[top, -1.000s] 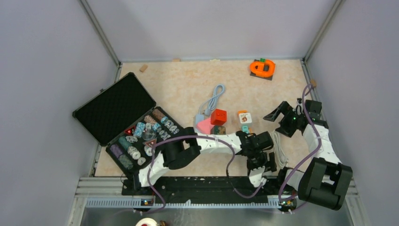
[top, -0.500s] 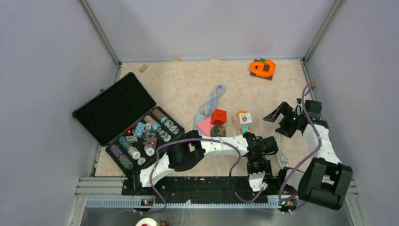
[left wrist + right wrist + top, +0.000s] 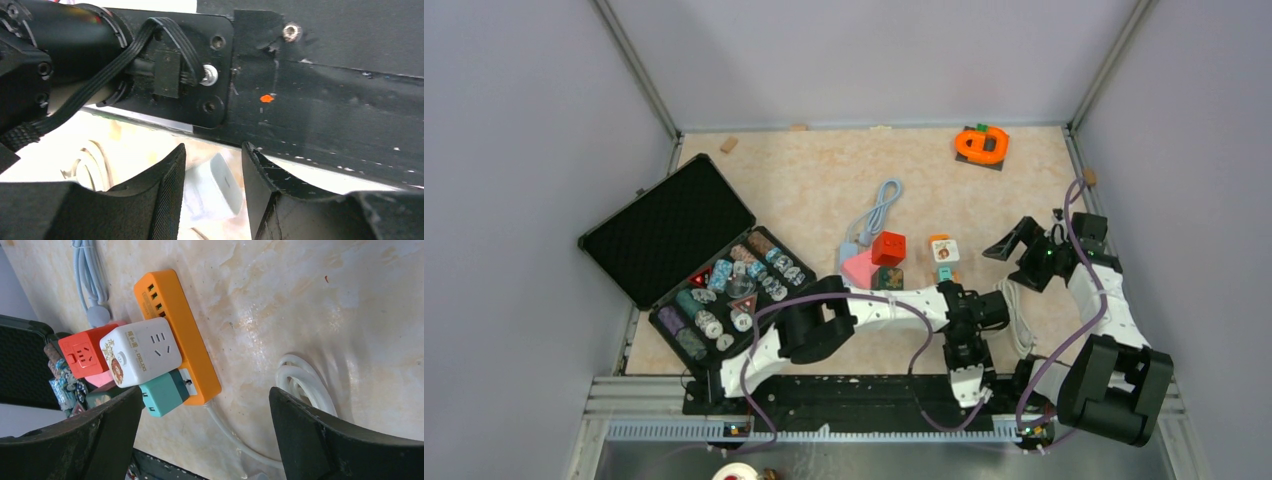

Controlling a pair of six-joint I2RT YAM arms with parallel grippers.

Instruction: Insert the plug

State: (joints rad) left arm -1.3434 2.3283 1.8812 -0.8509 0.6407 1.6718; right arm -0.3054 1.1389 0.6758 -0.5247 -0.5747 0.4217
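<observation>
At the near edge of the bench [image 3: 824, 180], close to the arm bases, the left tool [image 3: 213, 150] points down. Its fingers are drawn narrow on either side of a white plug [image 3: 220, 186], though whether they already press it cannot be told. A white cable [image 3: 305, 385] lies coiled just beyond. Farther in sits an orange power strip [image 3: 180, 330] with adapter cubes [image 3: 140, 352] clustered on and beside it. The right tool [image 3: 206, 392] hangs to the right of it, spread wide and empty. The step in hand looks like the pickup. Next the plug needs a firm grip, a lift, and its pins lined up with a free socket.
</observation>
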